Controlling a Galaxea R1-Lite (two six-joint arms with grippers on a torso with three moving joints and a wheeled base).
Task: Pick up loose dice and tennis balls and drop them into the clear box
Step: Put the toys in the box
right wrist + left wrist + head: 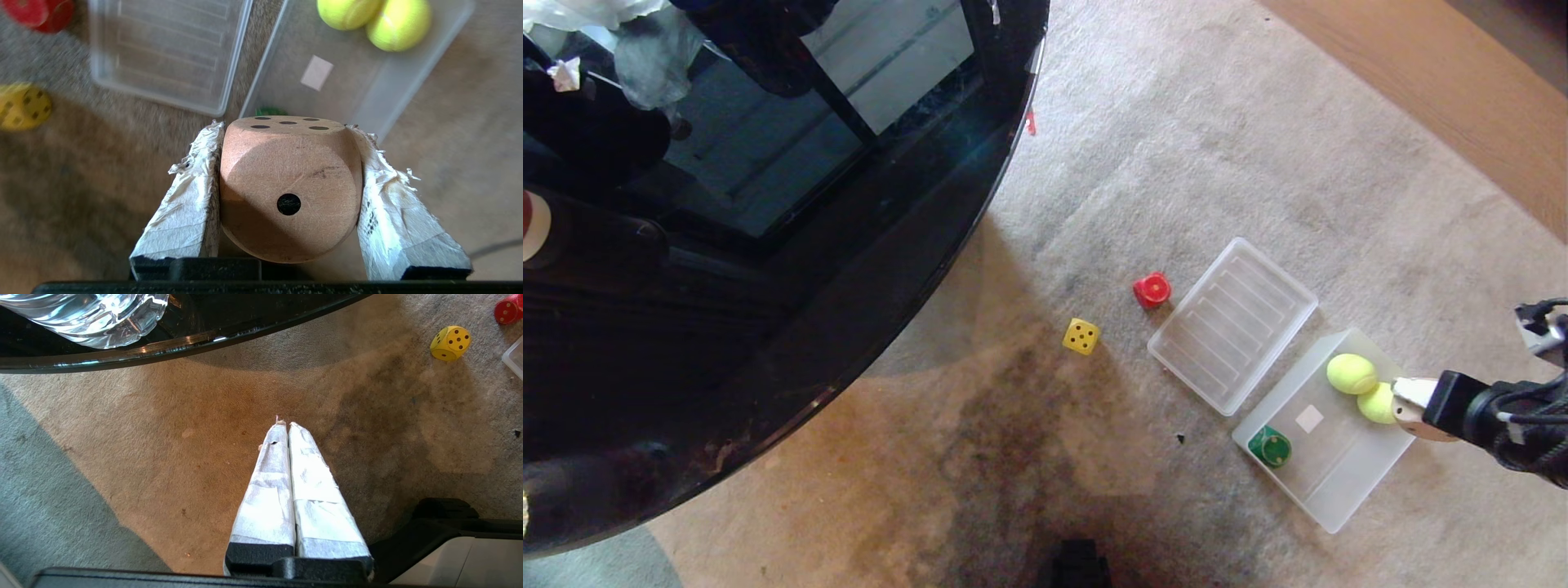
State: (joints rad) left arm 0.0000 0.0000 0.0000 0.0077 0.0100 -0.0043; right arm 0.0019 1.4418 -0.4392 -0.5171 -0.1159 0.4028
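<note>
Holding a beige die point(291, 188), the right end effector point(291, 134) has both taped fingers point(186, 204) pressed against the die's sides, one-pip face toward the wrist camera; in the head view this arm enters at 3 o'clock, beside the clear box.

Left end effector point(288, 426): fingers pressed together, empty, pointing mostly forward over the carpet point(1176, 147), seen in the left wrist view only.

Clear box point(1347, 482): on the carpet at roughly 4 o'clock of the head view, a white sticker point(1309, 418) on its base.
- Green die point(1270, 446): inside the box, at its nearer left corner.
- Two tennis balls point(1352, 373): inside the box, at its far end, touching each other.

Ribbed clear lid point(1232, 325): flat on the carpet, just beside the box at its 10 o'clock.

Yellow die point(1081, 336): loose on the carpet, five pips up, to the left of the lid.

Red die point(1152, 289): loose on the carpet, just beside the lid's far left edge.

Dark glossy desk point(866, 269): curved edge, filling the 9 to 12 o'clock part of the head view.
</note>
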